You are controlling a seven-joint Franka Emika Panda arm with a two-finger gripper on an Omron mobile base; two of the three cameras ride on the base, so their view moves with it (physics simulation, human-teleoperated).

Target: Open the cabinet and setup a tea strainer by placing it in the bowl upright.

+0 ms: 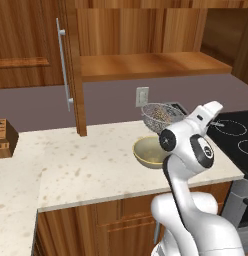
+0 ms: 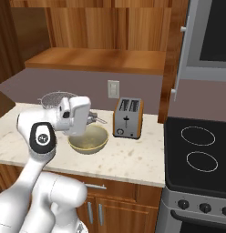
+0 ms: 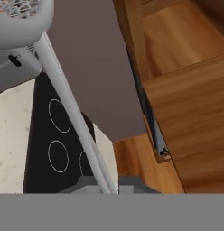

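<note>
the claw (image 3: 110,187) is pressed together on the thin handle of the tea strainer (image 1: 160,116), which hangs in the air tilted, just above the bowl (image 1: 148,152) on the table (image 1: 91,165). the left base view shows the cabinet (image 1: 71,65) door swung open; the right base view shows the toaster (image 2: 128,118) beside the bowl. the hand view shows the stove (image 3: 55,135) beyond the handle.

Glossy white rounded arm (image 1: 188,200); dark joint caps; boxy white hand (image 2: 79,114)
</note>
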